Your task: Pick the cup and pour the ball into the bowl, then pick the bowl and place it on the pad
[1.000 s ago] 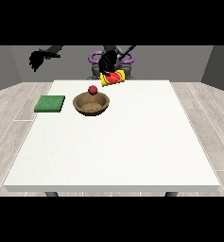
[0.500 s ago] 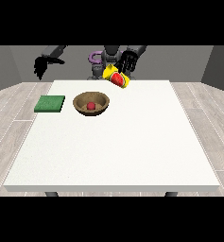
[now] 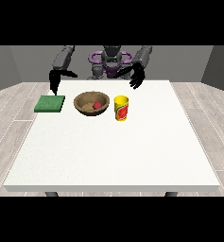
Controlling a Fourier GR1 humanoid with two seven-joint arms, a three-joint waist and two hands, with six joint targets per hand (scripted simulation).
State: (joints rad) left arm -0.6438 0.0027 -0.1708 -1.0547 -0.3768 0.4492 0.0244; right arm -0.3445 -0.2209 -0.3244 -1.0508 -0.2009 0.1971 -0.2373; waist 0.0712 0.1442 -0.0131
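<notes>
A yellow cup (image 3: pixel 121 108) with a red label stands upright on the table, just right of the wooden bowl (image 3: pixel 88 105). A red ball (image 3: pixel 98 104) lies inside the bowl. The green pad (image 3: pixel 49 103) lies flat to the bowl's left. The hand at the view's right (image 3: pixel 136 79) hangs above and behind the cup with straight fingers, holding nothing. The hand at the view's left (image 3: pixel 54 79) hovers over the pad's far edge, fingers pointing down.
The white table (image 3: pixel 118 151) stretches wide toward the camera. The robot's torso (image 3: pixel 111 64) stands behind the table's far edge.
The cup has been set down upright beside the bowl and released; the hand at the view's right has lifted off it. The hand at the view's left has come down toward the pad.
</notes>
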